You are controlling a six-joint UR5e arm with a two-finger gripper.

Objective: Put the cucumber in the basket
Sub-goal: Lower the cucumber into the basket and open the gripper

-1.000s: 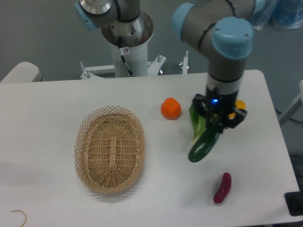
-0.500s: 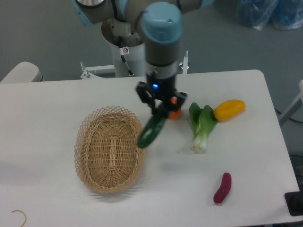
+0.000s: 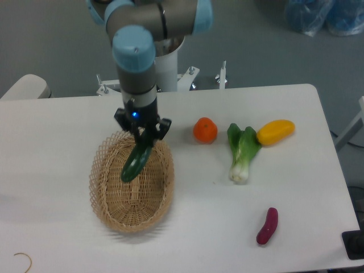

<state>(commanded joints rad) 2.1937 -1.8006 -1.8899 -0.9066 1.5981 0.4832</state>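
My gripper (image 3: 142,138) is shut on the cucumber (image 3: 135,164), a glossy dark green piece that hangs tilted down to the left. It is held above the upper middle of the basket (image 3: 106,199), a tan oval wicker basket on the left of the table. The cucumber's lower end is clear of the basket floor. Nothing else lies in the basket.
An orange fruit (image 3: 205,130), a bok choy (image 3: 243,152) and a yellow vegetable (image 3: 275,131) lie to the right of the basket. A small purple piece (image 3: 267,226) lies at the front right. The robot's base (image 3: 165,68) stands behind the table.
My gripper has carried the cucumber leftward from the right side of the table, past the orange fruit, to a spot over the basket.
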